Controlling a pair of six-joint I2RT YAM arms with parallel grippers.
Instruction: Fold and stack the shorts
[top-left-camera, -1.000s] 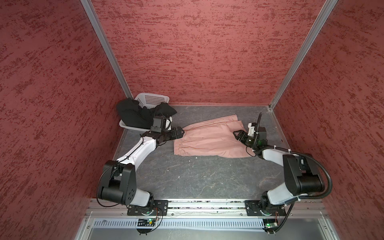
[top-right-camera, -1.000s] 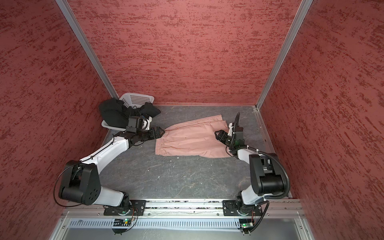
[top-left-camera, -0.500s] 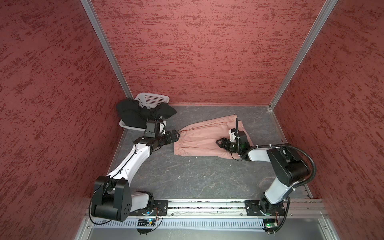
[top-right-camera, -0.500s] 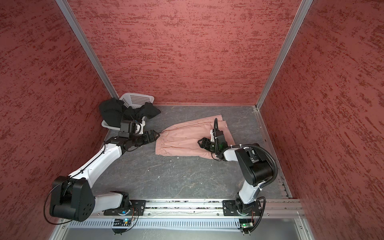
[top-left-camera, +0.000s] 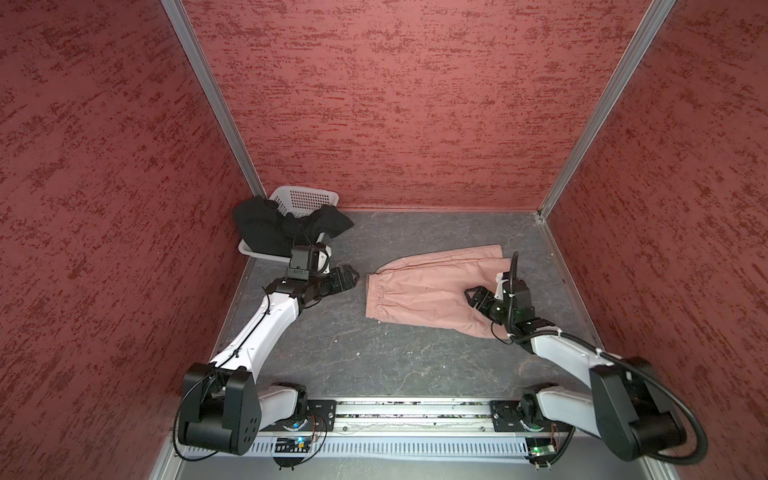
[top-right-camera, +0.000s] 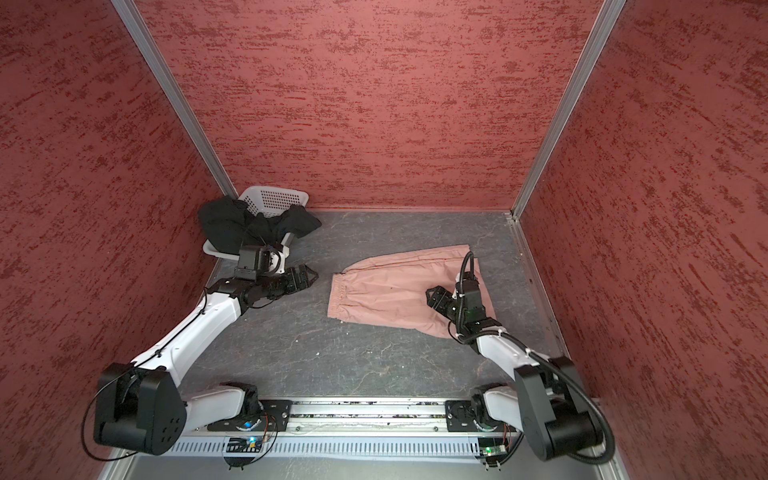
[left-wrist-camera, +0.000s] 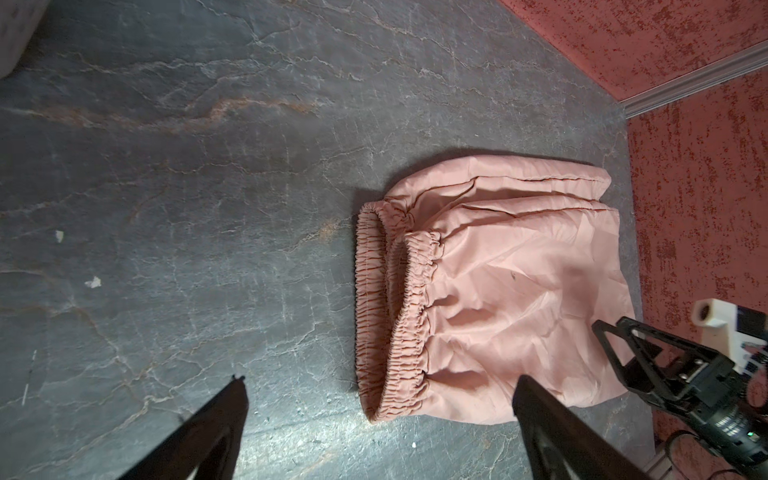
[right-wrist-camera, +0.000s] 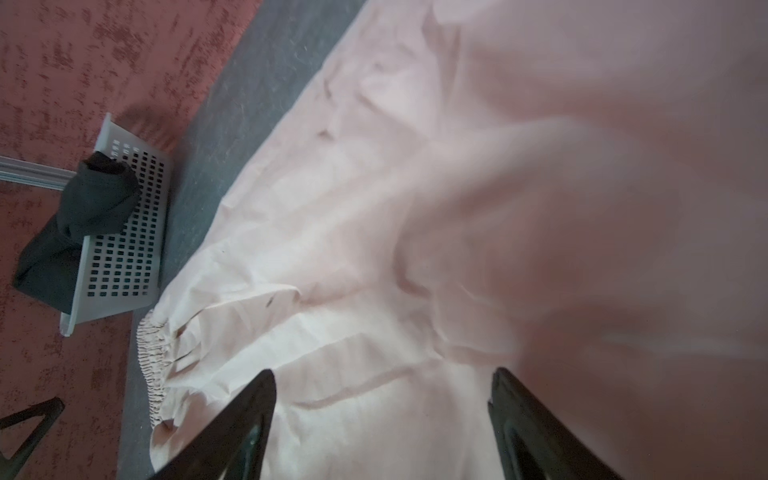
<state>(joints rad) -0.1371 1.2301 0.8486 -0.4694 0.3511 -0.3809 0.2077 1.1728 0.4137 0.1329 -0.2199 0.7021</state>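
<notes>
- Nearest us, at 6 o'clock, the dark stone-patterned table (top-left-camera: 374, 357) lies bare.
- Toward 3 o'clock from the table's middle, the right gripper (top-left-camera: 476, 296) sits low over the leg end of the pink shorts (top-left-camera: 419, 291). The right wrist view shows its jaws spread wide with only loose cloth below and nothing clamped between them. We cannot tell whether the tips touch the fabric.
- The pink shorts lie flat just right of the middle, one leg laid over the other. Their gathered waistband faces 9 o'clock and the hems face 3 o'clock.
- At 9 o'clock of the waistband, near it but apart, the left gripper (top-left-camera: 351, 276) hangs over bare table. Its jaws stand fully apart and hold nothing, and it points toward the shorts.
- Farthest off, in the 11 o'clock corner, the black shorts (top-left-camera: 270, 226) lie crumpled in the white basket (top-left-camera: 305, 197). They spill over its rim on both sides.
</notes>
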